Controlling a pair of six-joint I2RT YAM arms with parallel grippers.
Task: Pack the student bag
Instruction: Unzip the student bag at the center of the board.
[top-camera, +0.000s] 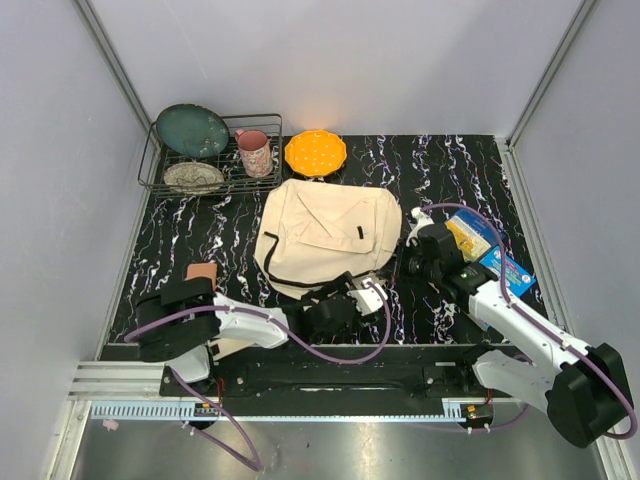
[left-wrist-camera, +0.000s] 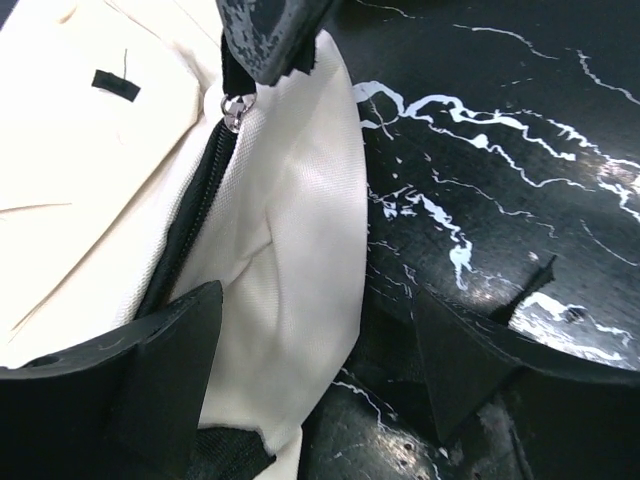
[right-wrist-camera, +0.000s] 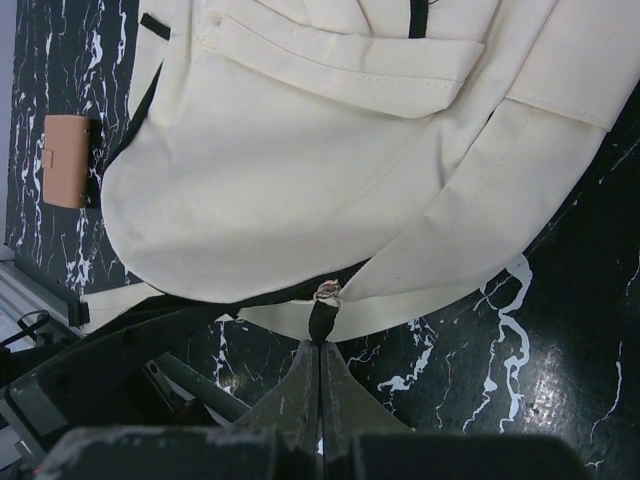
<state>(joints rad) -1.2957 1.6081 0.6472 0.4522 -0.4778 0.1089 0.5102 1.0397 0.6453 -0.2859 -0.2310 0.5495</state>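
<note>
Student bag (top-camera: 325, 235) lies flat in the middle of the black marbled table (top-camera: 450, 165), with its front flap facing up, and both grippers are at its near right edge. The left gripper (left-wrist-camera: 318, 300) is released: its fingers stand wide apart, one over the cream cloth next to the zipper line, the other over the bare table. The right gripper (right-wrist-camera: 320, 350) is clenched on the black zipper pull (right-wrist-camera: 321, 318), just under its small metal ring, at the edge of the bag. On the near left, close to the bag but not touching it, lies a small tan case (top-camera: 202, 272). On the right, beside the right arm, lie a yellow packet (top-camera: 468, 235) and a blue packet (top-camera: 508, 270). At the far side, an orange plate (top-camera: 315, 152) sits just behind the bag. Left of it, a wire rack (top-camera: 262, 117) holds a dark green plate (top-camera: 192, 130), a pale patterned dish (top-camera: 193, 177) and a pink mug (top-camera: 255, 153).
</note>
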